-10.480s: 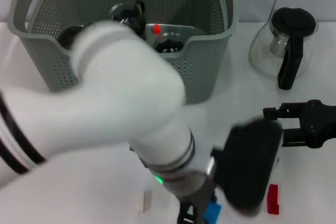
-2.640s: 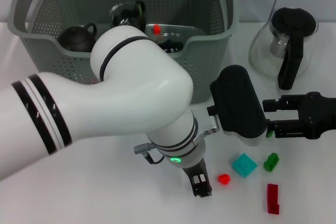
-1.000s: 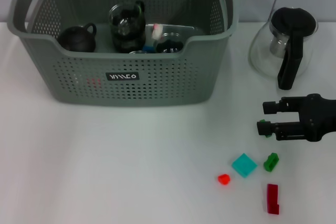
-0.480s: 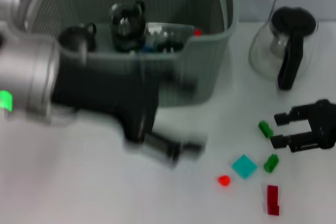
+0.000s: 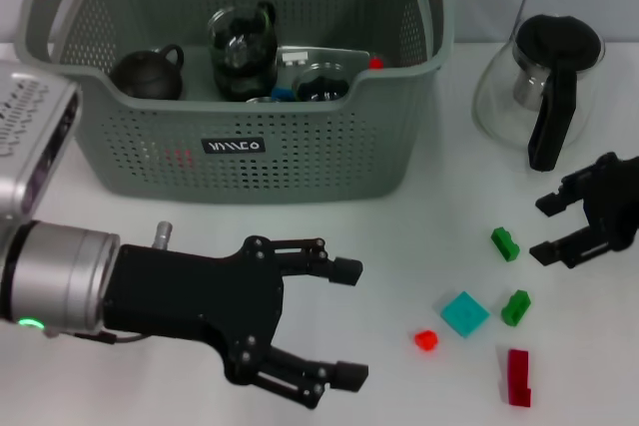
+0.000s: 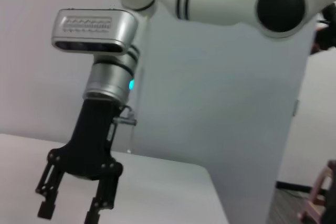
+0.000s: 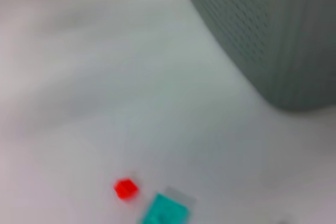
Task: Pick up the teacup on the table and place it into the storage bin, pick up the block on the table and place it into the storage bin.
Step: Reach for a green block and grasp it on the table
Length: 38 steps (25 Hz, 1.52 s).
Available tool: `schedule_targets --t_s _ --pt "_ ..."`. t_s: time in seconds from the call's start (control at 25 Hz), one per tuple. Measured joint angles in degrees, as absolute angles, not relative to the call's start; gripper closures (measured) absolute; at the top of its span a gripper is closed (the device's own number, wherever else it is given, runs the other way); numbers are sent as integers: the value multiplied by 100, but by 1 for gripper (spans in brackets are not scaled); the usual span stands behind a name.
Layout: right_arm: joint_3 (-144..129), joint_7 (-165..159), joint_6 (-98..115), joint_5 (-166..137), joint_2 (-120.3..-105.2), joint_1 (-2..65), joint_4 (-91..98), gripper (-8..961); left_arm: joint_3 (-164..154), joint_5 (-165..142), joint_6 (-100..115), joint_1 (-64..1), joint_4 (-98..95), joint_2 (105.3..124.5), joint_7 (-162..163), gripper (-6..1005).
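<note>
Storage bin (image 5: 240, 162): grey-green perforated basket at the back of the white table (image 5: 150, 236), holding a dark teacup (image 5: 146, 73), a glass jar (image 5: 243, 51) and other small items. Blocks: two green (image 5: 505, 243) (image 5: 516, 307), one teal (image 5: 464, 313), one small red (image 5: 426, 339) and one dark red (image 5: 518, 377), loose on the table in front of the bin's right corner, a glass jug (image 5: 540, 82) standing behind them. Left gripper (image 5: 344, 324): high over the table before the bin, fingers spread and empty; right gripper (image 5: 546, 228): just right of the upper green block, fingers apart, holding nothing.
</note>
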<state>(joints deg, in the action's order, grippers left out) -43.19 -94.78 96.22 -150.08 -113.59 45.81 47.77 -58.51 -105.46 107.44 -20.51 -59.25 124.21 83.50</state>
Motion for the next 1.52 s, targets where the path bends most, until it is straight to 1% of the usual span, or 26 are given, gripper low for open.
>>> schedule_targets --t_s 0.2,0.44,0.88,1.28,1.52 --pt "-4853 -9611 9042 -15641 -11526 4925 4761 277 -5848 -10551 10235 -2081 -5276 12416 7782 48" --pt "-5287 -9629 8713 -15796 -11622 5136 4689 290 -5847 -10544 9546 -2090 -4758 12420 7125 49" --pt "-6229 -9802 7973 -15948 -11861 5154 4408 315 -5813 -10469 9335 -2113 -4639 12435 7111 50" --pt "-6376 -9807 7666 -16172 -11914 5195 4206 338 -5704 -10452 9333 -2136 -4579 12442 7149 51" --pt "-6482 -9770 7470 -16173 -11974 5222 4072 352 -5704 -10450 9334 -2136 -4579 12446 7159 51"
